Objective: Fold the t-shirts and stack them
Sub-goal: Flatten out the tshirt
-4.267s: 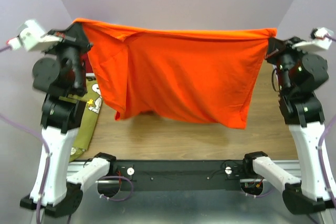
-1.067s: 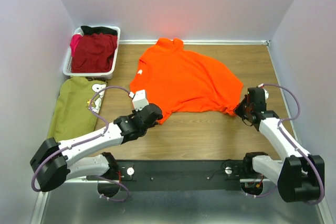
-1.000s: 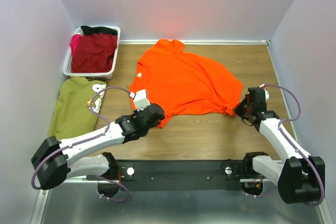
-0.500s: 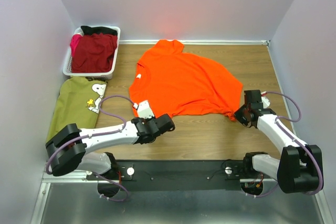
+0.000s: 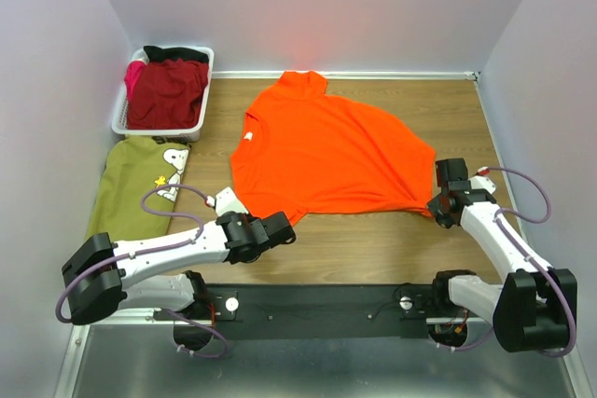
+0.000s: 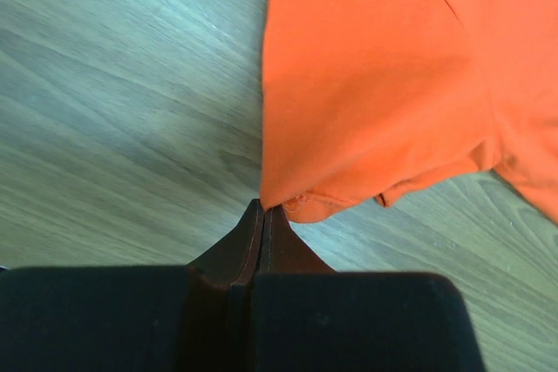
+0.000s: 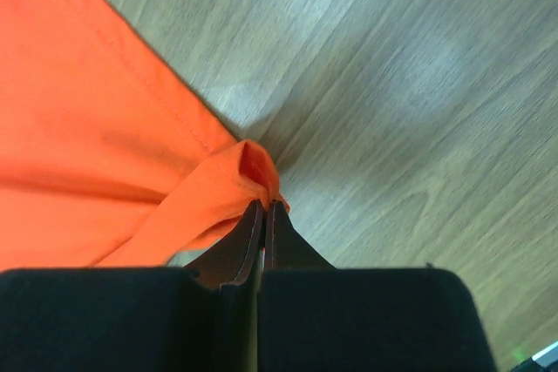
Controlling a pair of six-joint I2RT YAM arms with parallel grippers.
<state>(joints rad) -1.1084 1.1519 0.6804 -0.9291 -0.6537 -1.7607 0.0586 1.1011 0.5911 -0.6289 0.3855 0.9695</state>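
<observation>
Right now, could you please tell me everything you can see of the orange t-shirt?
The orange t-shirt is plain, bright, soft-looking cloth with a white label at its collar. It lies spread nearly flat, slightly rumpled, on the wooden table, with its collar toward the left and one short sleeve toward the far wall. The shut left gripper pinches its near left corner, and the shut right gripper pinches its bunched near right corner.

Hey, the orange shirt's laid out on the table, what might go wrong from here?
The left hand pinches only the very corner of the orange t-shirt; a tug may slip it free. At the right hand the cloth is bunched and curled, so folding now would likely trap that wrinkle.
</observation>
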